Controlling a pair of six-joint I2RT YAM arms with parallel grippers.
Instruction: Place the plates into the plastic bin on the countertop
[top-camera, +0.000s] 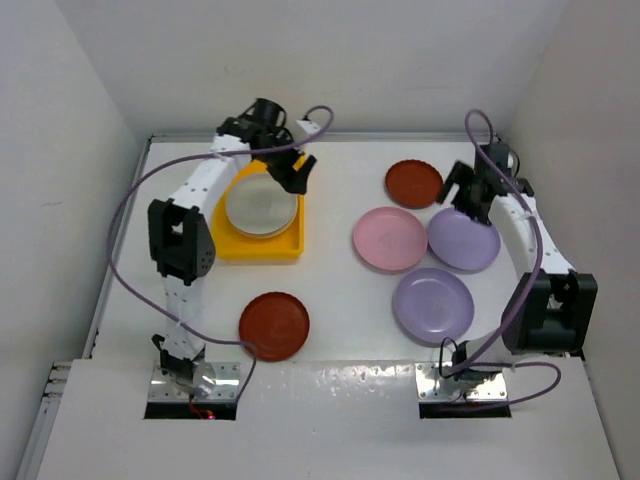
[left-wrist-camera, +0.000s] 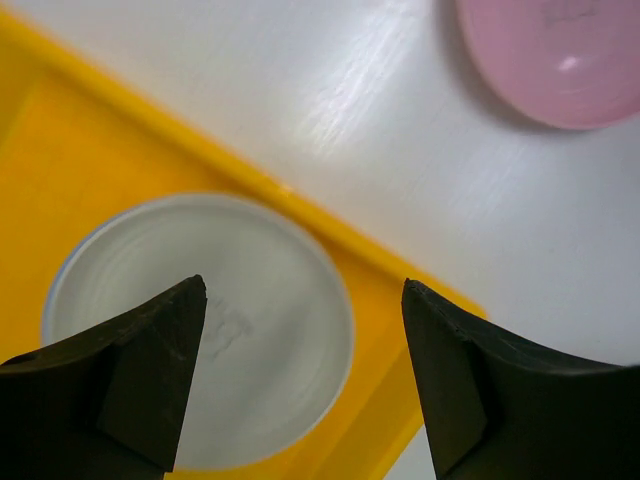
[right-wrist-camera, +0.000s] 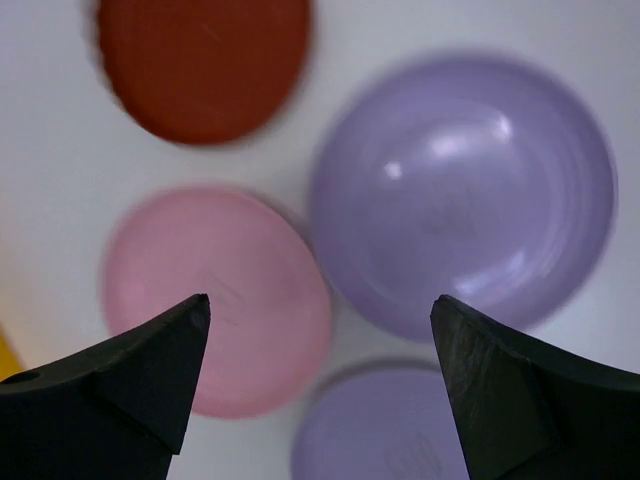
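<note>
We see the plastic bin (top-camera: 270, 250) (left-wrist-camera: 60, 150) on the countertop (top-camera: 340, 300); a cream plate (top-camera: 262, 205) (left-wrist-camera: 270, 330) lies flat inside it, and a faint mark at the plate's centre is too blurred to read. The left gripper (top-camera: 293, 172) (left-wrist-camera: 305, 290) hangs over the bin's far right corner, fingers spread apart, nothing between them. Right of the bin lie a pink plate (top-camera: 390, 238) (left-wrist-camera: 560, 55) (right-wrist-camera: 220, 300), a dark red plate (top-camera: 414, 183) (right-wrist-camera: 200, 60) and two lavender plates (top-camera: 463, 240) (right-wrist-camera: 465, 230), (top-camera: 432, 304) (right-wrist-camera: 380, 430); another dark red plate (top-camera: 274, 325) sits just in front of the bin. Well to the bin's right, the right gripper (top-camera: 465, 195) (right-wrist-camera: 320, 305) hangs above the farther lavender plate, fingers wide apart and holding nothing.
</note>
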